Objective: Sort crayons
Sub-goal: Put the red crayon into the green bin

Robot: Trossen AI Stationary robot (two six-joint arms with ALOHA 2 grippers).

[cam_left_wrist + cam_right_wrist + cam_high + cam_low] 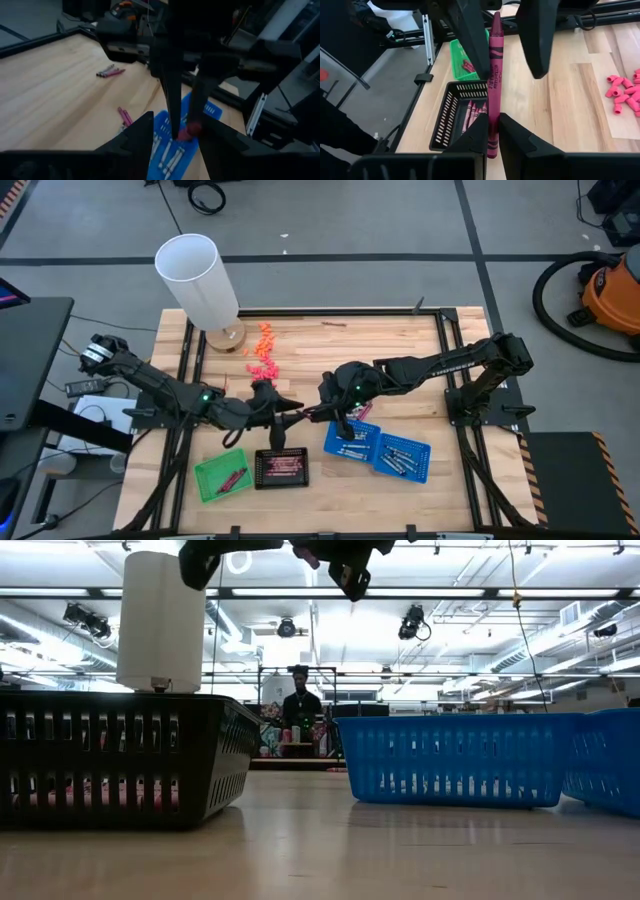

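Wooden table (400, 370), centre: both arms meet above it, apparently for a handover.
Blue baskets (390, 448), right front: silver crayons (398, 458) inside. Black basket (451, 116), front centre: dark red crayons (472, 111), probable destination. Green basket (222, 475): a few reddish sticks.
Right gripper (491, 131): closed narrow on magenta crayon (494, 75), pinched near one end so the free length is offered.
Left gripper (172, 136): fingers (470, 35) partly open, flanking the crayon's far end, not visibly touching.
Crayon axis: lengthwise out of the right fingers, tip toward the left gripper, across the gap between the arms.
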